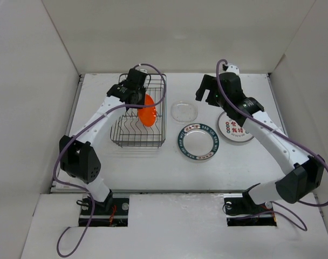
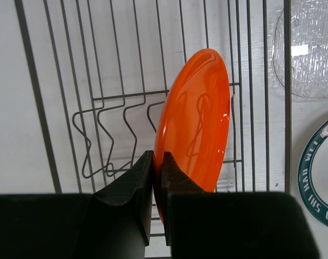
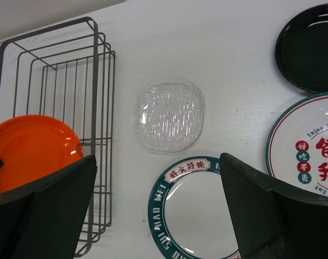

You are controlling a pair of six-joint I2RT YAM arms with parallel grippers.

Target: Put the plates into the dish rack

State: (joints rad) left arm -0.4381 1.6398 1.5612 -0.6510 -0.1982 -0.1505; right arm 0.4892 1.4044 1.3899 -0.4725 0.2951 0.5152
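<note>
The tabletop point(image 1: 131, 167) carries the rack point(image 1: 121, 137) on its left. The task looks barely begun: 4 plates lie flat to the rack's right. These are the teal plate point(image 1: 198, 142), the character plate point(image 1: 235, 128), the black plate point(image 3: 309, 46) and the clear plate point(image 1: 184, 111), which sits just beside the rack's wall. The orange plate point(image 1: 148, 110) stands on edge inside the rack near that wall. The left gripper point(image 2: 158, 167) is clamped on its rim, with free tines to its left. Whether it sits in a slot is unclear. The right gripper point(image 3: 156, 162) hangs wide open and holds nothing.
</note>
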